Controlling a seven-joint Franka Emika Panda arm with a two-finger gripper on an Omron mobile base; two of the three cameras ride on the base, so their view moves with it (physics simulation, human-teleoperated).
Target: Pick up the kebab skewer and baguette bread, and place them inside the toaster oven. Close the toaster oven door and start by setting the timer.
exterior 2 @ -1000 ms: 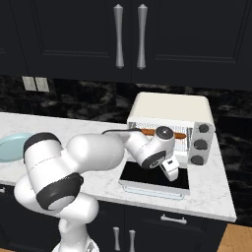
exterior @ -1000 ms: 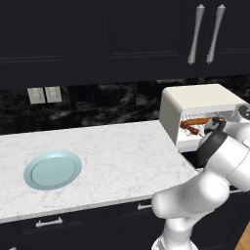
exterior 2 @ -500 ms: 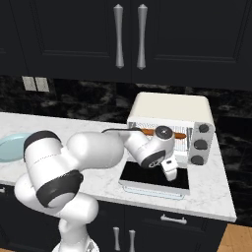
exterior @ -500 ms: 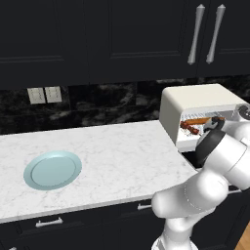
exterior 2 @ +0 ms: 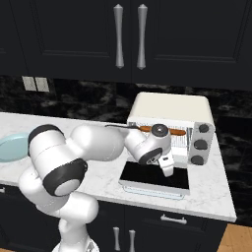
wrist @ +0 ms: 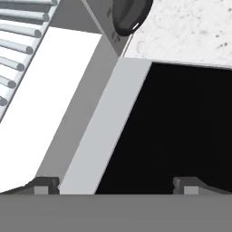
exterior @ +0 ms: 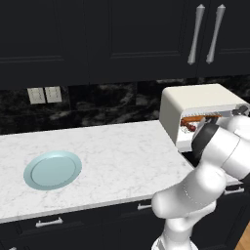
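Standing at the counter's right end, the toaster oven [exterior 2: 172, 110] already holds baguette bread [exterior 2: 174, 131] and kebab skewer [exterior: 188, 127]; its toaster oven door [exterior 2: 156, 175] lies flat open. Gripper [wrist: 115, 185], spread wide and empty, hovers just above it. Next: lift the door shut

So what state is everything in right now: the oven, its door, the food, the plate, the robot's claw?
Cream-beige toaster oven: food inside on the rack.
Dark glass oven door: open, folded down flat.
Long orange-brown baguette: lying inside the oven.
Red-chunked kebab skewer: inside the oven.
Light blue plate: empty.
Two-finger gripper: open, holding nothing, above the lowered door.
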